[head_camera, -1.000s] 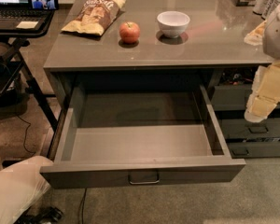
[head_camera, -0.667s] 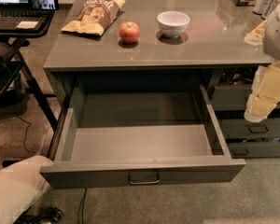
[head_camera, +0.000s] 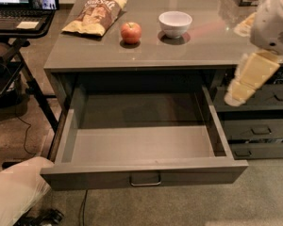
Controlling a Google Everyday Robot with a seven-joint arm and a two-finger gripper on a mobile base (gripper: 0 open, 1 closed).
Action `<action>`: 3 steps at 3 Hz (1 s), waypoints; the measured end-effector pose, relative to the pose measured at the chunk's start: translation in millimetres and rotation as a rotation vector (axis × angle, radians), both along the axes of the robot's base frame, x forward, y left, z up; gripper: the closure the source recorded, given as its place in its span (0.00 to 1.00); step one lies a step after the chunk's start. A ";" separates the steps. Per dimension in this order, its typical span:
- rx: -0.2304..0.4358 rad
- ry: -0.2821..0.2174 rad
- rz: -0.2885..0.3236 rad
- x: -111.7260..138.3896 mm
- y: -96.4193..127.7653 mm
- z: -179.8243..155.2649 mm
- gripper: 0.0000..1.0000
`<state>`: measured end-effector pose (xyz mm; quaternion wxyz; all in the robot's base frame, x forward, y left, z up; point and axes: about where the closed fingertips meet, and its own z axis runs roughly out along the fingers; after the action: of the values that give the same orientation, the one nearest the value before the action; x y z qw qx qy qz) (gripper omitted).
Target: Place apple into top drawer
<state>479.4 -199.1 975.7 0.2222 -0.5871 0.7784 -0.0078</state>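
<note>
The red-orange apple (head_camera: 131, 32) sits on the grey countertop (head_camera: 146, 53), between a chip bag and a white bowl. The top drawer (head_camera: 144, 173) below it is pulled wide open; it is dark grey and holds nothing, with a small metal bar handle (head_camera: 145, 179) at the centre of its front panel. My gripper (head_camera: 240, 91) hangs at the right, at the counter's front edge and above the drawer's right side wall. It is well to the right of the apple and holds nothing that I can see.
A chip bag (head_camera: 95, 14) lies left of the apple and a white bowl (head_camera: 175, 23) to its right. Narrower grey drawers (head_camera: 257, 128) are stacked at the right. A laptop stand (head_camera: 19, 22) is at the left and a pale cushion (head_camera: 14, 189) at the lower left.
My gripper has moved a little to the left, nearer the drawer's right side. The apple and the drawer have not moved.
</note>
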 end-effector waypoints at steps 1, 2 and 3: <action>0.194 -0.064 -0.075 43.2 6.9 -9.2 0.00; 0.401 -0.166 -0.125 92.8 21.0 1.6 0.00; 0.528 -0.276 -0.176 146.6 31.7 25.9 0.00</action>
<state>626.0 -167.4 1001.5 0.4693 -0.4327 0.7638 0.0957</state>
